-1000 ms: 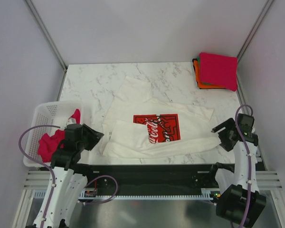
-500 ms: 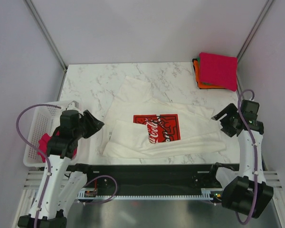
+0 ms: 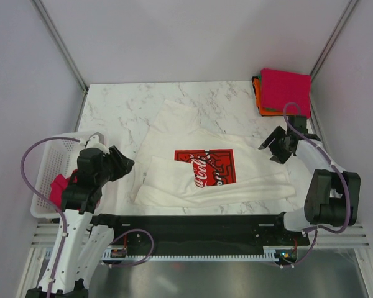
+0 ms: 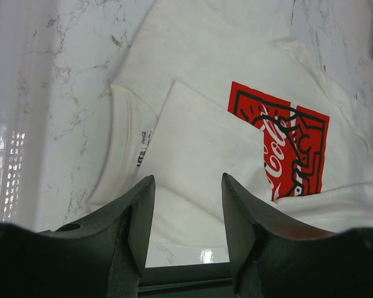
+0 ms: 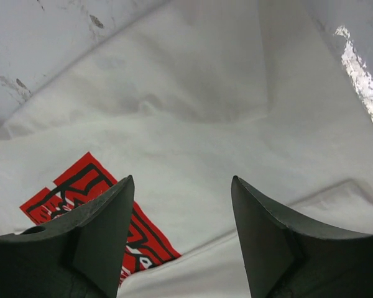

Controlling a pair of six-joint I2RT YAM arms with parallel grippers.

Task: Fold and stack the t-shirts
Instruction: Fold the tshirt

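- While both arms hover with nothing held, the right gripper (image 3: 275, 146) hangs with its jaws spread wide over the hem end of the white t-shirt (image 3: 174, 180). It is probably lined up to pinch that edge for a fold.
- Half open and empty, the left gripper (image 3: 125, 164) points at the shirt's near-left collar side, so the two could lift opposite edges together.
- That shirt lies mid-table, partly folded, with a flap covering part of its red print (image 3: 206, 166).
- At the far right corner sits the folded stack (image 3: 285, 92), magenta over orange, likely the destination.
- Another magenta shirt (image 3: 59, 191) waits in the basket (image 3: 56, 149) at left.
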